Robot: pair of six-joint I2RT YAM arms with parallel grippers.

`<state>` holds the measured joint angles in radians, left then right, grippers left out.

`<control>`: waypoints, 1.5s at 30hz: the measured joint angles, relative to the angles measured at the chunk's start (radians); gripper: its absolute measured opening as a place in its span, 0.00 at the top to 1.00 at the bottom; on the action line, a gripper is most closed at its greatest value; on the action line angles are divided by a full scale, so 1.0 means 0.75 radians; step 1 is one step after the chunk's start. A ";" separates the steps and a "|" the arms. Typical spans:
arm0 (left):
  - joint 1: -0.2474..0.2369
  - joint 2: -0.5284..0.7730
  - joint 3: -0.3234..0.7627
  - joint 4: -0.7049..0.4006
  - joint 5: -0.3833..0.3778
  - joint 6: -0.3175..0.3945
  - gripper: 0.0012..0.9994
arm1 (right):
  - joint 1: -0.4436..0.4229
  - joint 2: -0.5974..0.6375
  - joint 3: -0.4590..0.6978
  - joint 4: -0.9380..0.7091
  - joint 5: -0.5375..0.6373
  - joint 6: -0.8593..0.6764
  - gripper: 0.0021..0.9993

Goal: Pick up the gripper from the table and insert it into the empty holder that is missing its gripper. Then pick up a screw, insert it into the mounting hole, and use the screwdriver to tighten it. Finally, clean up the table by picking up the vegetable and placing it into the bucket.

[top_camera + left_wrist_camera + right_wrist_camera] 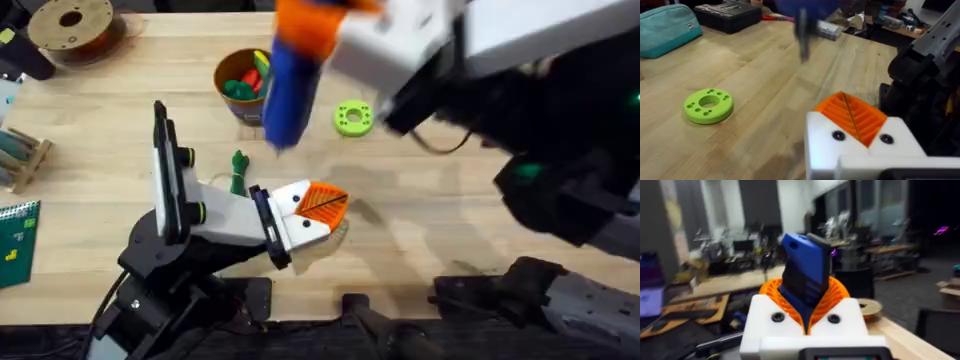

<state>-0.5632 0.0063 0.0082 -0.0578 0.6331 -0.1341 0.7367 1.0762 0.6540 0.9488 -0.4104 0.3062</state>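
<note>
My right gripper (pixel 805 297) is raised high under the overhead camera and is shut on the blue screwdriver (pixel 290 90) (pixel 805 275). The screwdriver hangs bit-down over the table beside the bucket, and its thin bit (pixel 802 35) is blurred. The yellow-tan bucket (pixel 228 70) holds red, yellow and green toys. The dark-green vegetable (pixel 238 170) lies on the wood just beyond my left arm's wrist. My left gripper (pixel 322 205) (pixel 852 115) rests low near the table's middle, its orange pads pressed together and shut. The loose gripper, its holder and the screw are hidden or out of view.
A bright green ring with holes (pixel 352 118) (pixel 708 105) lies right of the bucket. A filament spool (pixel 70 25) sits at the back left, a wooden rack (pixel 20 155) and a green board (pixel 18 240) at the left edge. A teal pouch (pixel 665 30) and black case (pixel 727 15) lie farther off.
</note>
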 joint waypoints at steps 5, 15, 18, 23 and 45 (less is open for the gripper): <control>0.000 0.000 0.000 0.000 0.000 0.000 1.00 | -0.137 -0.014 0.000 -0.051 0.005 0.091 0.97; 0.000 0.000 0.000 0.000 0.000 0.000 1.00 | -0.425 -0.009 -0.001 -0.705 0.174 -0.594 0.97; 0.000 0.000 0.000 0.000 0.000 0.000 1.00 | -0.513 0.013 -0.001 -0.796 0.357 -0.895 0.97; 0.000 0.000 0.000 0.000 0.000 0.000 1.00 | -0.660 0.130 -0.001 -0.889 0.658 -1.497 0.97; 0.000 0.000 0.000 0.000 0.000 0.000 1.00 | -0.776 0.442 -0.001 -1.374 0.675 -2.213 0.48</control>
<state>-0.5632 0.0063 0.0082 -0.0578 0.6329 -0.1341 0.1549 1.4075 0.6537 -0.0816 0.0957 -1.3538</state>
